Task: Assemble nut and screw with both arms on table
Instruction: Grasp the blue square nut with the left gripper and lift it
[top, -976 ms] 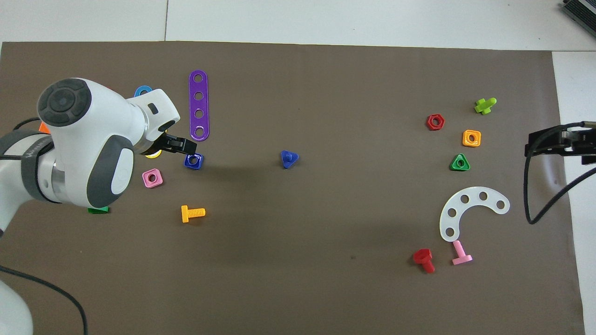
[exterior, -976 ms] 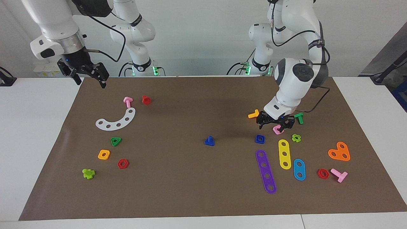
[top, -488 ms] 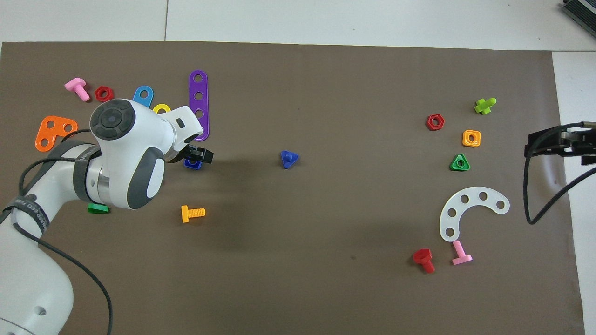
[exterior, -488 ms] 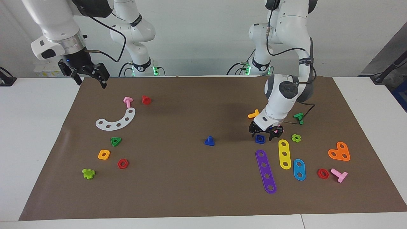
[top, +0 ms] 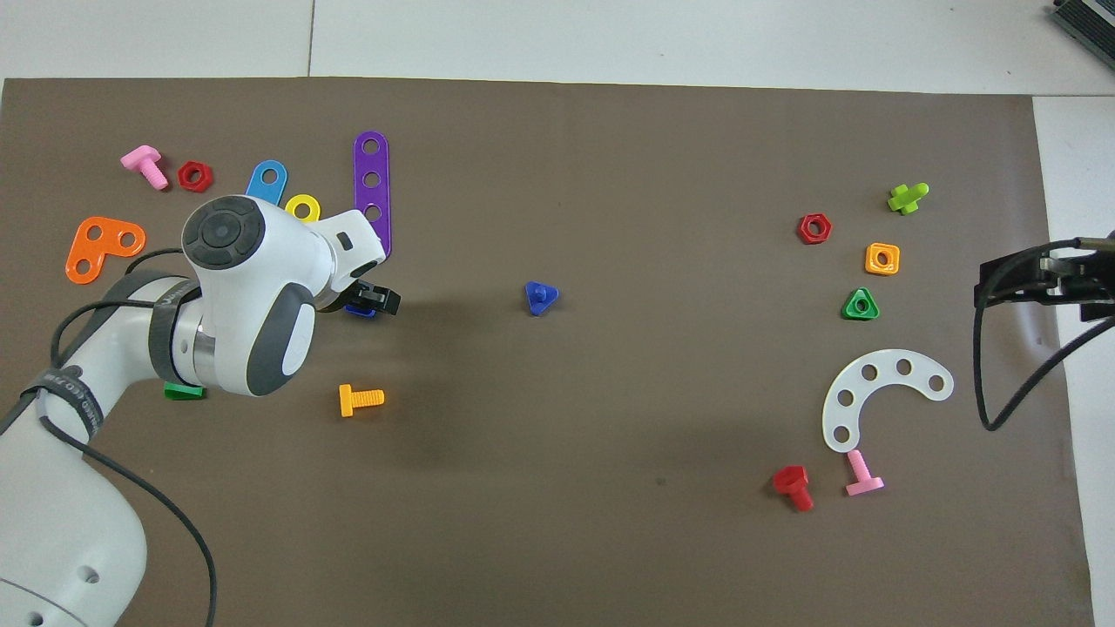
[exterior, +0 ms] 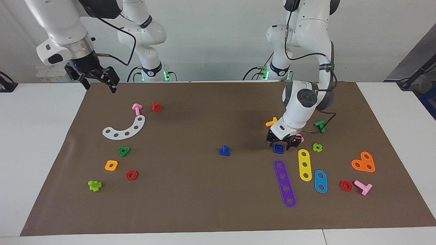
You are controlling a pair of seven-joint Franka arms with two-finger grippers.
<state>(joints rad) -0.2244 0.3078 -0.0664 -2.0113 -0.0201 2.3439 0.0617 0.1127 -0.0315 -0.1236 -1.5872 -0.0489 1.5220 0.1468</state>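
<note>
The dark-blue square nut (exterior: 278,148) lies flat on the brown mat (exterior: 204,190) toward the left arm's end. My left gripper (exterior: 279,145) is down at the mat, open, with a finger on either side of the nut. In the overhead view the left gripper (top: 373,300) covers most of the nut (top: 359,311). The dark-blue screw (exterior: 224,150) stands on its head mid-mat, shaft up; it also shows in the overhead view (top: 541,297). My right gripper (exterior: 99,85) hangs open and empty above the mat's edge at the right arm's end, and shows in the overhead view (top: 997,279).
Close around the nut lie a pink square nut (exterior: 300,138), an orange screw (exterior: 271,121), a purple strip (exterior: 284,183) and a yellow strip (exterior: 305,164). A white curved strip (exterior: 124,129), pink and red screws and several coloured nuts lie at the right arm's end.
My left gripper has come down around the dark-blue nut. My right gripper has shifted slightly toward the mat.
</note>
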